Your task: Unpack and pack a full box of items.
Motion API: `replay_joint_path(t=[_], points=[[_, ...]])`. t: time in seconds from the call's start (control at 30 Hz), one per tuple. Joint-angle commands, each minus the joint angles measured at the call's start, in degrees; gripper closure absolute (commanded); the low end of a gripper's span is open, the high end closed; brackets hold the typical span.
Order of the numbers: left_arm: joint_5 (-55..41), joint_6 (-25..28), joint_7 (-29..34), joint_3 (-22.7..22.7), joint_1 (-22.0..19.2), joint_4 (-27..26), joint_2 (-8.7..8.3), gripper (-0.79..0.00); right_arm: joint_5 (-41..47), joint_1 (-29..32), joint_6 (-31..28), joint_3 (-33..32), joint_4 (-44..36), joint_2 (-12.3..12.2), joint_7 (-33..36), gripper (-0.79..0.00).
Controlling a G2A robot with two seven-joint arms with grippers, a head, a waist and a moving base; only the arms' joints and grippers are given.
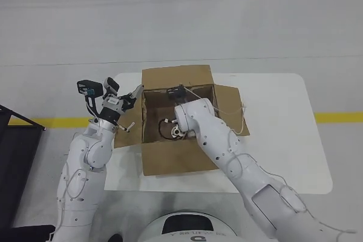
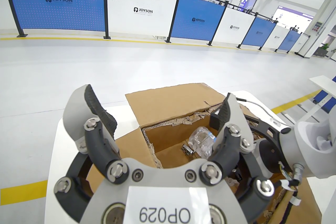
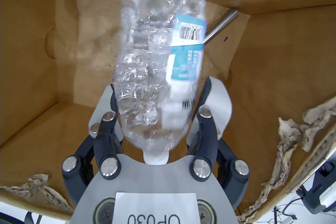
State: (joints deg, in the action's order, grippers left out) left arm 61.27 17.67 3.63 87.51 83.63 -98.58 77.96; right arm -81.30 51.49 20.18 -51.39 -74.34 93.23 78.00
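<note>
An open cardboard box (image 1: 169,158) stands on the white table (image 1: 278,121). My right arm reaches down into it, and my right gripper (image 3: 162,101) is opening around a crumpled clear plastic bottle (image 3: 160,59) with a blue and white label, its cap end toward the palm. A metal rod (image 3: 221,25) lies on the box floor behind the bottle. My left gripper (image 2: 162,109) hangs open and holds nothing, above the box's left flap (image 1: 126,130). In the left wrist view the bottle (image 2: 200,139) and a small metal part (image 2: 187,149) show inside the box.
The box flaps are spread outward, with torn paper edges (image 3: 291,135) along the rim. A black frame (image 1: 6,151) stands off the table's left side. A yellow floor line (image 1: 345,117) runs under the table, which has bare room to the right of the box.
</note>
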Motion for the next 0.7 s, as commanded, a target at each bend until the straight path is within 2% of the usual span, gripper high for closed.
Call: replay_joint_path(t=[0.0, 0.27, 0.37, 0.5, 0.67], points=[[0.0, 0.0, 0.0, 0.0, 0.0, 0.0, 0.0, -0.785, -2.0, 1.4, -1.0, -1.0, -4.9, -0.5, 1.0, -0.785], [0.0, 0.0, 0.0, 0.0, 0.0, 0.0, 0.0, -0.785, -3.3, 15.7, -7.1, -12.7, -36.1, -3.6, 0.9, -0.785], [0.0, 0.0, 0.0, 0.0, 0.0, 0.0, 0.0, -0.785, -2.7, 21.5, -9.8, -17.7, -44.3, -4.6, -0.3, -0.785], [0.0, 0.0, 0.0, 0.0, 0.0, 0.0, 0.0, -0.785, 1.2, 27.0, -11.9, -25.0, -49.2, -5.4, -3.0, -0.785], [0.0, 0.0, 0.0, 0.0, 0.0, 0.0, 0.0, -0.785, 11.9, 29.6, -18.1, -34.9, -47.0, -6.3, -5.3, -0.785]])
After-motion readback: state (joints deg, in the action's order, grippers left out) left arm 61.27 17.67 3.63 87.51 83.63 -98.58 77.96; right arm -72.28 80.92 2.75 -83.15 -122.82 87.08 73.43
